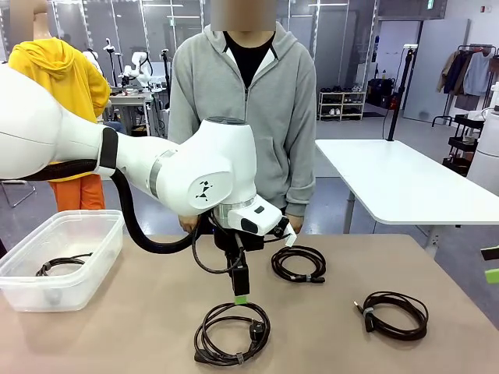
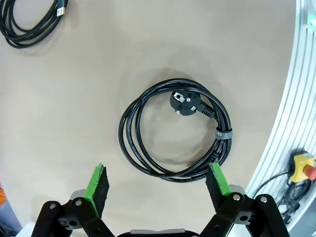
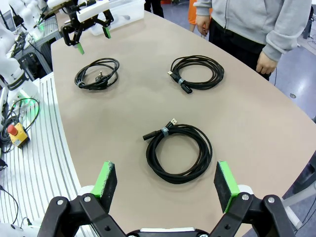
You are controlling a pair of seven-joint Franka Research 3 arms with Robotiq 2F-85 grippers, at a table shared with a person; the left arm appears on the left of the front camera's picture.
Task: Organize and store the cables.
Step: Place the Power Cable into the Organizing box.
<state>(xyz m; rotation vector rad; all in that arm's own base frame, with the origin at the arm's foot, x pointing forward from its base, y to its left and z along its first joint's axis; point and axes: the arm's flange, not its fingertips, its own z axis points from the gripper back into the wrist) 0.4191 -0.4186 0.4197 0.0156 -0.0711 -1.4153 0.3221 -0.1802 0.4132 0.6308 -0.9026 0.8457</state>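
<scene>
Tan tabletop point(image 1: 140, 327), open lab room behind, person point(image 1: 242, 117) in a grey hoodie standing at 12 o'clock with hands low by the far edge. Clock is laid on the table as seen in the front view.

Progress, my read: roughly a quarter done.
- Clear plastic bin point(image 1: 78, 288) at 9 o'clock holds one stored coil point(image 1: 62, 263), lying flat on its floor.
- Plug coil point(image 1: 253, 331) lies at 6 o'clock, flat on the table, tied, round plug resting inside the ring.
- Middle coil point(image 1: 312, 276) lies near the centre toward 12, just in front of the person.
- Right coil point(image 1: 419, 318) lies at 4 o'clock, tied, small connector poking out.

So three cables are left to store; none touch each other, all are well apart from the bin.

Left gripper point(image 1: 240, 294) hangs just above the plug coil, jaws spread wide, pinching nothing. The wrist view shows the coil between the green pads but farther off, no contact. That coil looks like the next pick. Right gripper point(image 3: 165, 180) hovers off to the right of the right coil, jaws spread too, empty.

Writing: none readable on cables, ties or bin. Small black emblem on the left arm's joint point(image 1: 204, 191), no letters. Red stop button on a yellow base point(image 2: 302, 165) beside the table rail, no legible text.
</scene>
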